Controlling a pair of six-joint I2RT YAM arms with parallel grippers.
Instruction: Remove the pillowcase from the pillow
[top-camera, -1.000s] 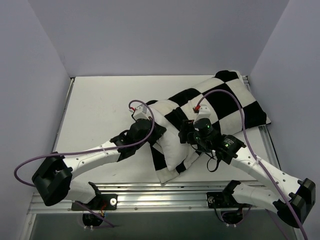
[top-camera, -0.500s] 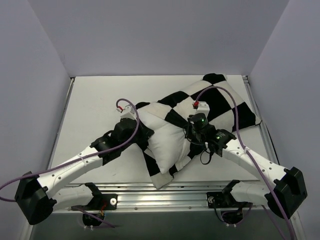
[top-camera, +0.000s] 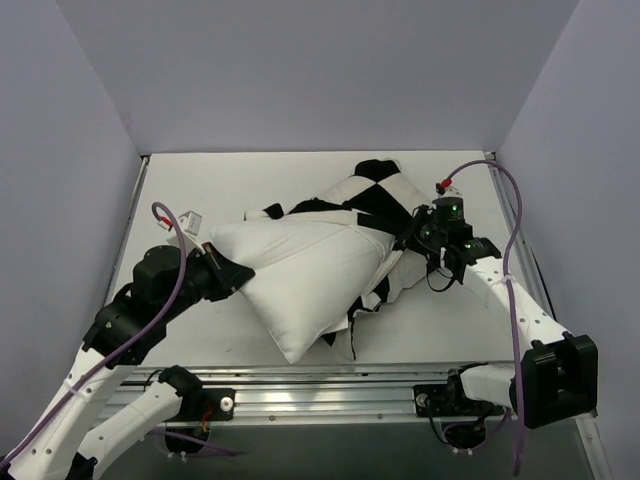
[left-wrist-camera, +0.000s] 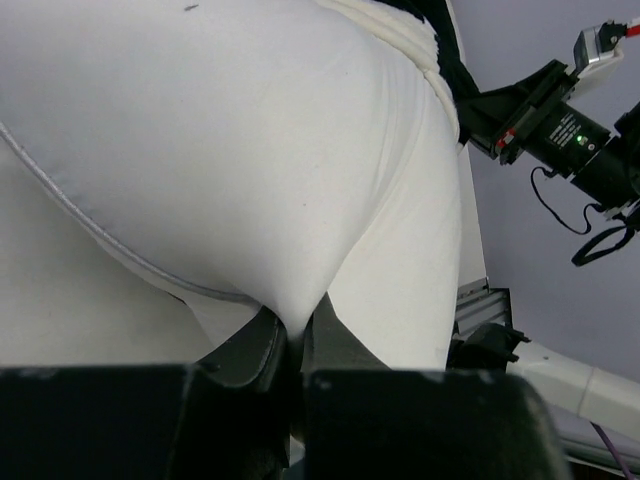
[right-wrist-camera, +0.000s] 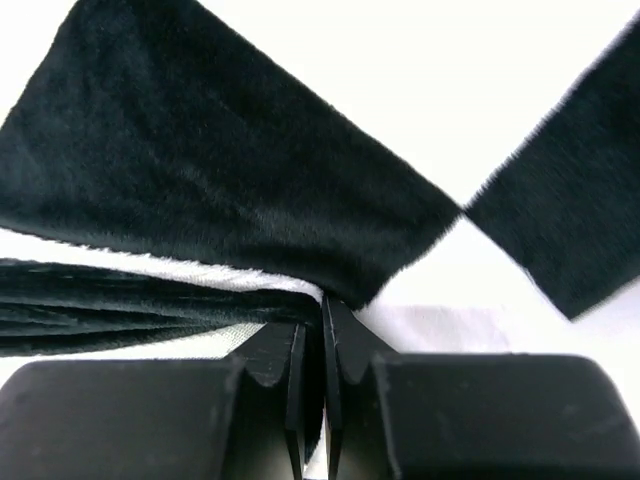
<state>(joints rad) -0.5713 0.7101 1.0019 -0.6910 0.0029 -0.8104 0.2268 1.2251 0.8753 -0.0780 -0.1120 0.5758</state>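
The plain white pillow (top-camera: 305, 268) lies across the table's middle, most of it bare. My left gripper (top-camera: 232, 274) is shut on its left corner; in the left wrist view the white pillow (left-wrist-camera: 250, 150) is pinched between my fingers (left-wrist-camera: 262, 345). The black-and-white checked pillowcase (top-camera: 375, 195) is bunched over the pillow's right end. My right gripper (top-camera: 418, 238) is shut on the pillowcase; in the right wrist view the checked pillowcase (right-wrist-camera: 220, 190) has a fold clamped in the right gripper (right-wrist-camera: 322, 310).
White tabletop (top-camera: 200, 190) is walled at the back and both sides. A metal rail (top-camera: 330, 385) runs along the near edge, with both arm bases below it. Purple cables (top-camera: 510, 240) loop off each wrist.
My left gripper has pulled the pillow far to the left. My right gripper closed on the pillowcase and moved right and back. Much more white pillow is now bare.
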